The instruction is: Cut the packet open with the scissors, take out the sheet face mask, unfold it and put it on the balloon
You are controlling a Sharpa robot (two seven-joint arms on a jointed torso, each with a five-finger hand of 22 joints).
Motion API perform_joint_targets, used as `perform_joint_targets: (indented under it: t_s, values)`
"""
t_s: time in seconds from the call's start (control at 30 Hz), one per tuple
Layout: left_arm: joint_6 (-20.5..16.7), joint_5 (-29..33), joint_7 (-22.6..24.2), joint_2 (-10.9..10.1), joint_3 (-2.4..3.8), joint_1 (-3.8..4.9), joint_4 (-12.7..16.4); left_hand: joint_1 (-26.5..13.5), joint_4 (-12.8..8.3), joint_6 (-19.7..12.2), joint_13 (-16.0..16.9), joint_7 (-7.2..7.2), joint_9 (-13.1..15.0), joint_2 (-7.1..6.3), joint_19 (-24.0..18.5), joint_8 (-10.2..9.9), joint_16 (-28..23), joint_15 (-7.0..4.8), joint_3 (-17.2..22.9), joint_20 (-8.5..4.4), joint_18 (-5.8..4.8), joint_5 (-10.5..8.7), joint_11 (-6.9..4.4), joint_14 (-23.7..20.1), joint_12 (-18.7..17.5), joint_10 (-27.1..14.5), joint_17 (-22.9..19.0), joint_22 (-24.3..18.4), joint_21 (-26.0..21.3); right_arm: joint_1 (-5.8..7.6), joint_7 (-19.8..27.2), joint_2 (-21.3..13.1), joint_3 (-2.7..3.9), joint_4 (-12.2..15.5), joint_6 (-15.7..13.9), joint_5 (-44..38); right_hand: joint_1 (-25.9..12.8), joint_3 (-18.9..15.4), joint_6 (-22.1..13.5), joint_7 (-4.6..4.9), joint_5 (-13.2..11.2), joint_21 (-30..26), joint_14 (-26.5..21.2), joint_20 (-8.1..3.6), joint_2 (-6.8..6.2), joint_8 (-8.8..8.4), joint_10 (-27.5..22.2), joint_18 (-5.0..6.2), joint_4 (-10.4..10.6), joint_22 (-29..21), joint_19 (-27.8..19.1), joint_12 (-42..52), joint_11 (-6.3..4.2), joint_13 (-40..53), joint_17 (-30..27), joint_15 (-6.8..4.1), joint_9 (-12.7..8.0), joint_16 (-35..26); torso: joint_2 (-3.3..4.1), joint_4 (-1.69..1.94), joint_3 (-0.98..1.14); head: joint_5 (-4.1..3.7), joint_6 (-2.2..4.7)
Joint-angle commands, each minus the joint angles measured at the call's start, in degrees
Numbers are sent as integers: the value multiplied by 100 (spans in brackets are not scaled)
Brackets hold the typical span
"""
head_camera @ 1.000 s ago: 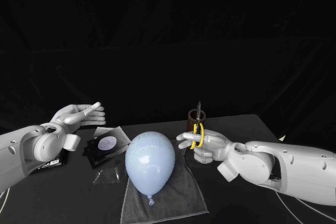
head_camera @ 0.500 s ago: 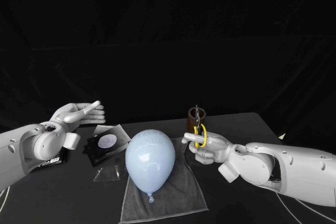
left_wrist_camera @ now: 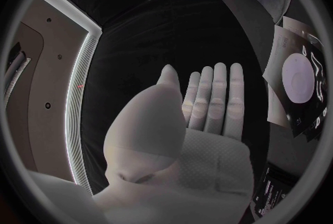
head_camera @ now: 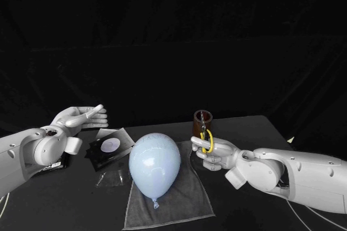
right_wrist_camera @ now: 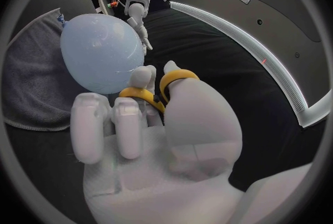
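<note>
The right hand (head_camera: 214, 152) grips the scissors (head_camera: 206, 140). Its thumb and a finger pass through the yellow loops (right_wrist_camera: 164, 86) and the other fingers are curled beneath them. The hand is raised above the black table (head_camera: 245, 128), just beside the upper end of the balloon (head_camera: 154, 163). The dark blades point up from the hand in front of a brown cup (head_camera: 200, 122); whether they touch the cup cannot be told.

The left hand (head_camera: 81, 118) hangs above the table's left side, well apart from the balloon. It is flat and empty, with its fingers (left_wrist_camera: 216, 96) straight and side by side and the thumb set off from them. The packet (head_camera: 109, 147), black with a pale round patch, lies flat on the table below and just inward of this hand, between it and the balloon.

The pale blue balloon lies lengthwise on a grey towel (head_camera: 173, 203) with its knot toward the robot. A scrap of clear film (head_camera: 112, 180) lies against the towel's left edge.
</note>
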Motion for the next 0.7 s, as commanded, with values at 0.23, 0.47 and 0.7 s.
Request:
perform_joint_targets:
  t_s: [0.23, 0.47, 0.7]
  values:
    - [-110, -27, -23, -1, 0, -2, 9, 171, -8, 23, -7, 66, -30, 62, 45, -52, -51, 11, -45, 4, 87, -20, 55, -29, -62, -17, 16, -17, 2, -29, -249, 29, 6, -16, -356, -438, -842, -987, -353, -278, 5, -68, 606, -116, 372, 1201, 1394, 16, 616, 994, 114, 5810, -726, 2109, 1498, -100, 1345, 20, -4, -5, 2, 2, 16]
    - [-184, -62, -85, 0, -3, -2, 13, 231, -6, 11, -8, 101, -47, 83, 45, -80, -62, 21, -51, 4, 87, -20, 76, -33, -93, -28, 20, -22, 1, -36, -296, 52, 6, -32, -536, -558, -1323, -1739, 1001, -459, -4, -63, 606, -223, 901, 3394, 1394, 11, 618, 1023, 125, 5810, -853, 2109, 1498, -227, 2981, 20, -3, -3, 2, -3, 27]
    - [-268, -71, -129, -5, -4, -2, 18, 273, -3, 7, -7, 125, -58, 108, 43, -99, -71, 31, -49, 5, 86, -20, 90, -37, -110, -30, 22, -27, -1, -38, -248, 63, 6, -48, -662, -589, -1632, -2359, 2306, -616, -5, -203, 606, -320, 1475, 4767, 1394, 45, 628, 960, 44, 5810, -988, 2109, 1498, -333, 3754, 20, -2, 1, -1, -1, 43]
